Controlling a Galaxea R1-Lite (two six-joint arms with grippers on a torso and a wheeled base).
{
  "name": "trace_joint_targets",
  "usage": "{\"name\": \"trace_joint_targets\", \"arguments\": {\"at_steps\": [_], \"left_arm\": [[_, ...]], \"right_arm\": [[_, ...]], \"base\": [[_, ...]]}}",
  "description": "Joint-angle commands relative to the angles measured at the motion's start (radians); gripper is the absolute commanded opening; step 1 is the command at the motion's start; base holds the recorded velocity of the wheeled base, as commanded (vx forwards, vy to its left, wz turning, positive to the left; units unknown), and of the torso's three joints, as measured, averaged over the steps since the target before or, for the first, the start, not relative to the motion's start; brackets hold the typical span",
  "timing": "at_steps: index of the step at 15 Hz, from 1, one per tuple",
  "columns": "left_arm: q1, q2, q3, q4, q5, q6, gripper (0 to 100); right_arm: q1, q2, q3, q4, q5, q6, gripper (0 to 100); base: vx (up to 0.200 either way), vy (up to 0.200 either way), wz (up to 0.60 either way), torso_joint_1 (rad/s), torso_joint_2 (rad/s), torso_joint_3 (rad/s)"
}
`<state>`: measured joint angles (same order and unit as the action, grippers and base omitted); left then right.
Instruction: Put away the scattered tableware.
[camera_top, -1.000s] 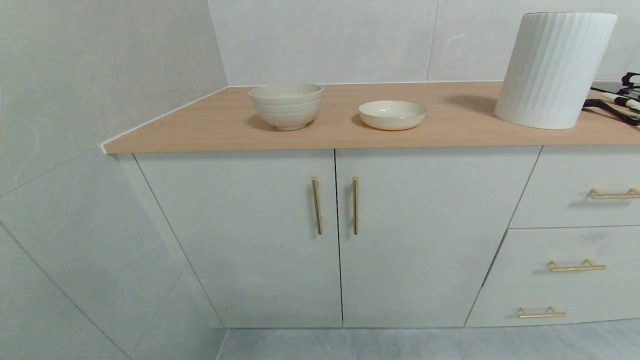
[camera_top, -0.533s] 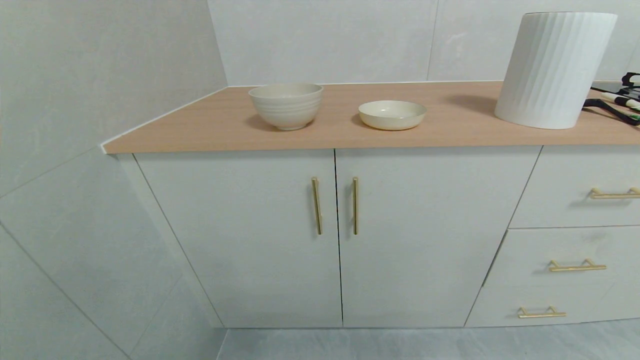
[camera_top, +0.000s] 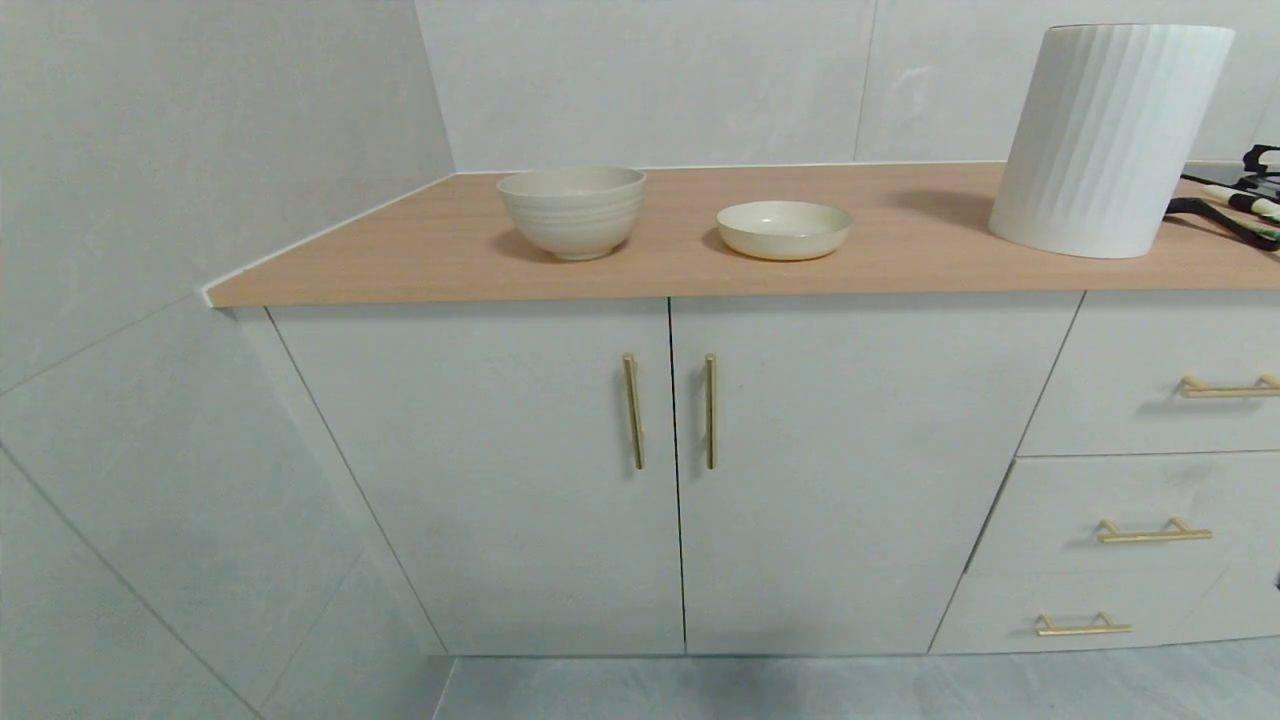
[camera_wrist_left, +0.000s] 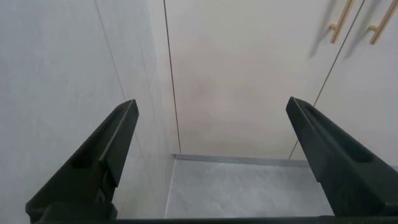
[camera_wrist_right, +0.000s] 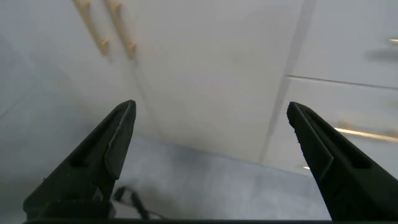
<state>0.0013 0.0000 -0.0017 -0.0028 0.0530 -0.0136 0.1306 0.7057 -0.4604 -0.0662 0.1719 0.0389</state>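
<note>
Well above the left hand (camera_wrist_left: 211, 107) and right hand (camera_wrist_right: 211, 109), both spread wide and empty, a deep bowl (camera_top: 572, 210) and a shallow dish (camera_top: 784, 229) sit apart on the bench (camera_top: 400, 262). Both are probably stiff, smooth and breakable, so pinch each across its rim.

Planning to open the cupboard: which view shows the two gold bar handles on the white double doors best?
Head view: both gold bar handles show whole, side by side. Each wrist view cuts the handles off at its edge.
</note>
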Motion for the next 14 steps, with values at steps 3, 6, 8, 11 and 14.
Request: {"name": "trace_joint_targets", "arguments": {"at_steps": [3,6,8,11,14], "left_arm": [[0.0,0.0,0.0,0.0,0.001,0.0,100],[0.0,0.0,0.0,0.0,0.001,0.0,100],[0.0,0.0,0.0,0.0,0.001,0.0,100],[0.0,0.0,0.0,0.0,0.001,0.0,100],[0.0,0.0,0.0,0.0,0.001,-0.002,100]], "right_arm": [[0.29,0.798,-0.356,-0.199,0.021,0.019,100],[0.389,0.963,-0.529,-0.202,0.028,0.099,100],[0.417,1.022,-0.596,-0.202,0.028,0.116,100],[0.474,1.144,-0.676,-0.207,0.023,0.134,100],[0.489,1.236,-0.679,-0.366,0.023,0.188,100]], "base": [[0.0,0.0,0.0,0.0,0.0,0.0],[0.0,0.0,0.0,0.0,0.0,0.0],[0.0,0.0,0.0,0.0,0.0,0.0],[0.0,0.0,0.0,0.0,0.0,0.0],[0.0,0.0,0.0,0.0,0.0,0.0]]}}
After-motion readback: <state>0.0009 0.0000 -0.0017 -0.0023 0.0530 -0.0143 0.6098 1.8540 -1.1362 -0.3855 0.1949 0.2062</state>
